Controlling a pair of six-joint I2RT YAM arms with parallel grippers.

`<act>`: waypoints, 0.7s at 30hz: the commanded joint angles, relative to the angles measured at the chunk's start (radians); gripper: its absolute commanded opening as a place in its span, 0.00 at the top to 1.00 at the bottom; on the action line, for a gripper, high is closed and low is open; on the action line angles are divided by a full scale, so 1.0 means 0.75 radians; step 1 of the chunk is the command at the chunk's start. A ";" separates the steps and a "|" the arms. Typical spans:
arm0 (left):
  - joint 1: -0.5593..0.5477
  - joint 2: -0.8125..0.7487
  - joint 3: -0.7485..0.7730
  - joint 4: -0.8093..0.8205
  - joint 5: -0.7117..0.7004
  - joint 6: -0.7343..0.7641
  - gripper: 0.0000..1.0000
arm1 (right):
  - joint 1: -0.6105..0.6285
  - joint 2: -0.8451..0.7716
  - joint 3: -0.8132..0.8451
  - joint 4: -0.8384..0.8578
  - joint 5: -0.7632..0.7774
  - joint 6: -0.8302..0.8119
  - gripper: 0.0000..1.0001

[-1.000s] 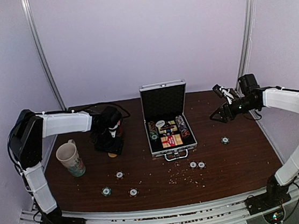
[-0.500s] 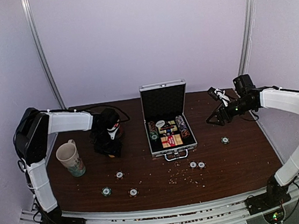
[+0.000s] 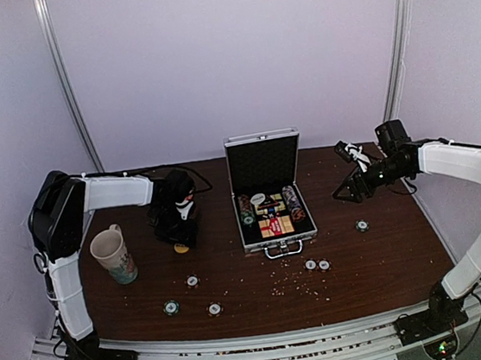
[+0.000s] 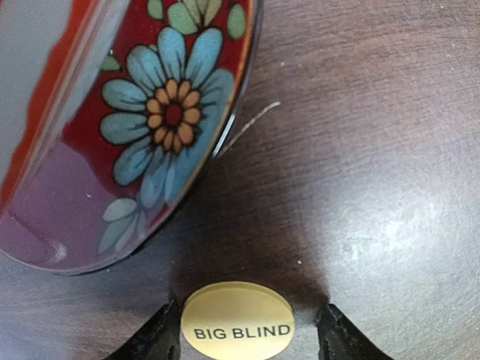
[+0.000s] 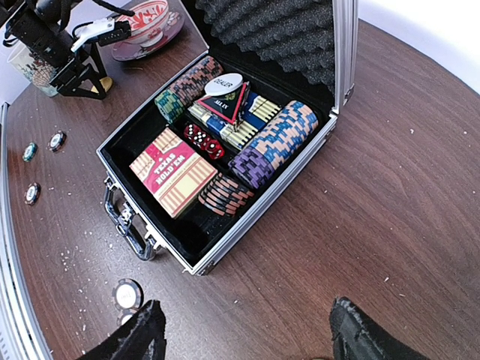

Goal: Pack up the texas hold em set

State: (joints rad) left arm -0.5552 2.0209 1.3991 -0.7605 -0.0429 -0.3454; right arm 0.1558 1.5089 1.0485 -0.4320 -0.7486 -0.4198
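Item: round yellow "BIG BLIND" disc (image 4: 237, 320), flat on bench (image 3: 365, 279), left of open silver aluminium case (image 5: 262, 206). State: left pincer (image 4: 247, 339) apart, straddling it; right pincer (image 5: 247, 334) apart, empty. Risk: thin disc slips free or skids against red floral saucer (image 4: 150, 127).

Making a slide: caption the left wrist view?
Left fingers straddle the yellow BIG BLIND disc on the dark table, beside a red floral saucer.

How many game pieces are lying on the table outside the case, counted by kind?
Chips: 6
Yellow Big Blind disc: 1
Total in view: 7
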 commanded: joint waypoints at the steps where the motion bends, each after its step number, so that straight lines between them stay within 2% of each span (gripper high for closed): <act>1: 0.010 0.010 0.006 -0.011 0.034 0.026 0.39 | 0.006 -0.031 0.038 -0.018 0.023 -0.018 0.24; 21: 0.009 -0.025 -0.037 -0.056 0.047 0.084 0.47 | 0.009 -0.010 0.047 -0.039 0.033 -0.033 0.24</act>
State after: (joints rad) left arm -0.5514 2.0182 1.3941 -0.7643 -0.0345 -0.3054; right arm 0.1574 1.5089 1.0576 -0.4538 -0.7387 -0.4385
